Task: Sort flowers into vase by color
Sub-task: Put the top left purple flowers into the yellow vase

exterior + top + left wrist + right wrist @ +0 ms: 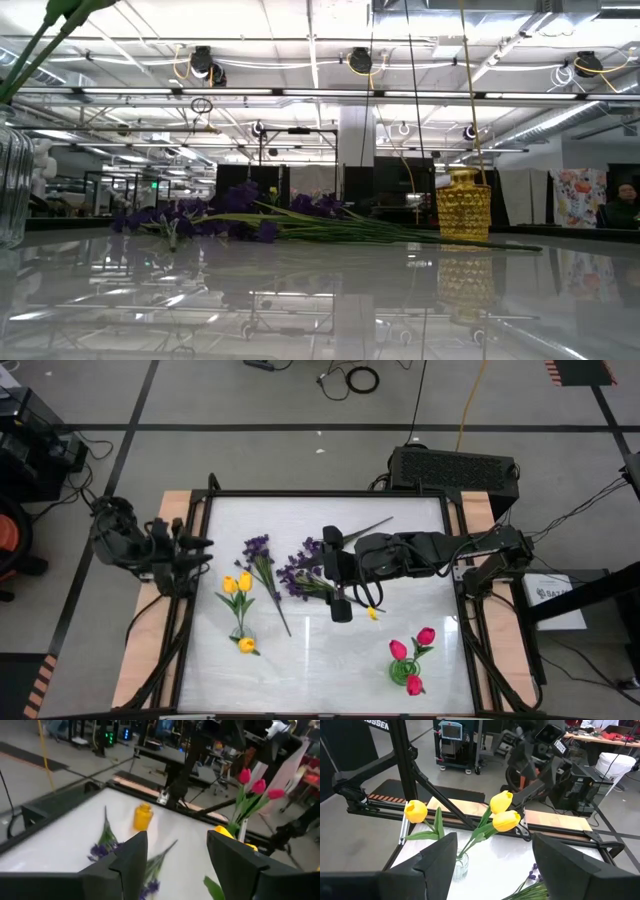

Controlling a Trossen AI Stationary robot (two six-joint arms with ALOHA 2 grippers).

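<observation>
Three purple sprigs (pixel 262 552) (pixel 300 575) lie flat on the white table; they also show in the low view (pixel 225 218). Yellow tulips (pixel 238 584) stand in a clear glass vase (pixel 459 865) at the near left. Pink-red tulips (pixel 412 648) stand in a vase at the near right (pixel 256 787). A yellow vase (pixel 142 816) stands mid-table, mostly hidden under my right arm in the high view. My left gripper (pixel 205 550) (pixel 177 842) is open at the table's left edge. My right gripper (pixel 335 573) (pixel 492 850) hovers open above the sprigs. Neither has anything between its fingers.
The table has a dark raised frame (pixel 330 494) with wooden strips along its left and right sides. A black box (pixel 455 465) sits beyond the far right corner. The near middle of the table (pixel 320 670) is bare.
</observation>
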